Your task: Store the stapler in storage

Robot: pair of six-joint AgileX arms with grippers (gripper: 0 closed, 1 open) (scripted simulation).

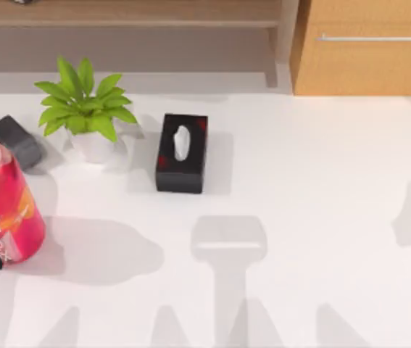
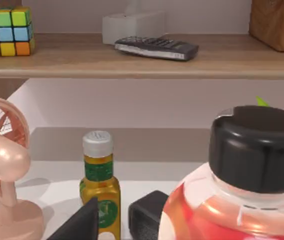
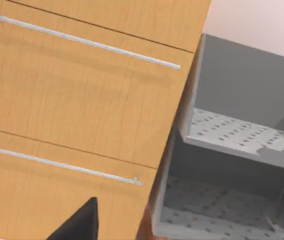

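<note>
The stapler (image 1: pixel 15 141) is a dark grey block lying on the white table at the far left, behind a big red bottle (image 1: pixel 6 210); its end also shows in the left wrist view (image 2: pixel 147 217). The storage (image 1: pixel 368 54) is the light-wood cabinet drawer at the back right, with a thin silver bar handle (image 1: pixel 375 38). In the right wrist view two drawer fronts (image 3: pixel 81 95) stand shut. A dark part of my left gripper (image 2: pixel 81 225) hangs close to the bottle. My right gripper (image 3: pixel 79 222) faces the cabinet.
A potted green plant (image 1: pixel 82 109) and a black tissue box (image 1: pixel 182 152) stand right of the stapler. A pink fan (image 2: pixel 1 165) and a yellow oil bottle (image 2: pixel 99 190) are nearby. The long wooden shelf (image 2: pixel 131 62) carries a colour cube, a remote and a white box. A grey perforated rack (image 3: pixel 232 135) adjoins the cabinet.
</note>
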